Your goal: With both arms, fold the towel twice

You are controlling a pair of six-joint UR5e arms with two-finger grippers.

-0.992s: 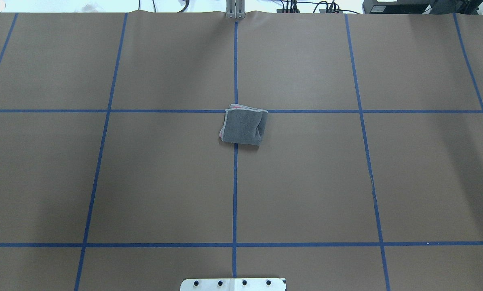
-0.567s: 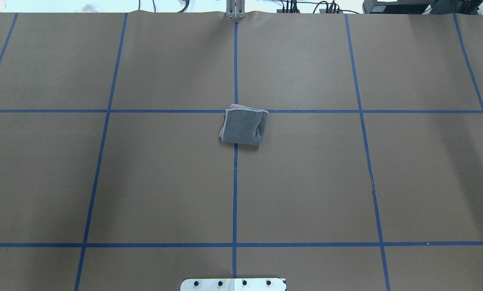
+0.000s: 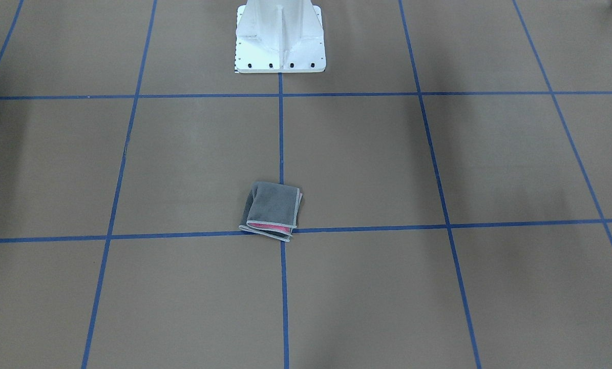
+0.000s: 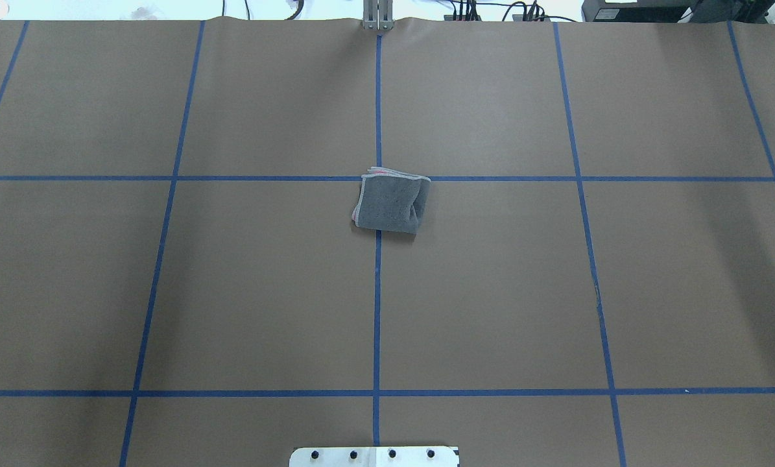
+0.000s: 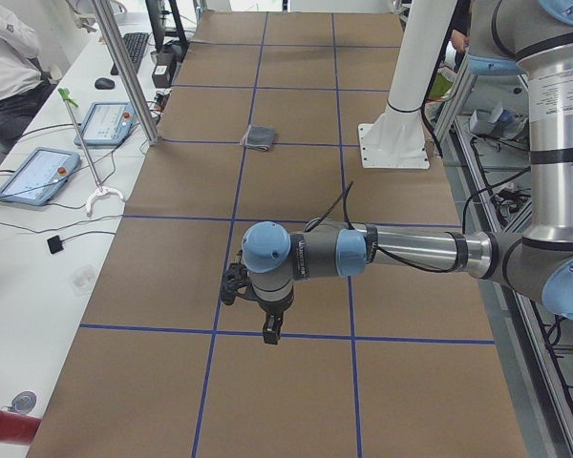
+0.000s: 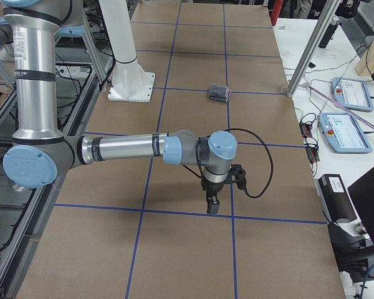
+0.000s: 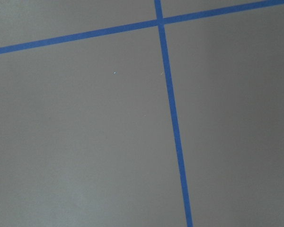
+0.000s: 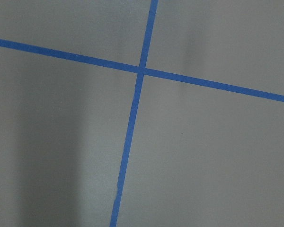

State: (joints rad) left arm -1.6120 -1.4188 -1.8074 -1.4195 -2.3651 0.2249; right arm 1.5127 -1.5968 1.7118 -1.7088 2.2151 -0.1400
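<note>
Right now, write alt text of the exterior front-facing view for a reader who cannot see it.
A folded towel, dark grey on top with pink showing at its near edge, lies on the brown table at a crossing of blue tape lines. The white pedestal base stands at the top.

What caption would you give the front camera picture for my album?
Folded grey towel, pink edge peeking out, lies on crossed blue tape lines on the brown table.
</note>
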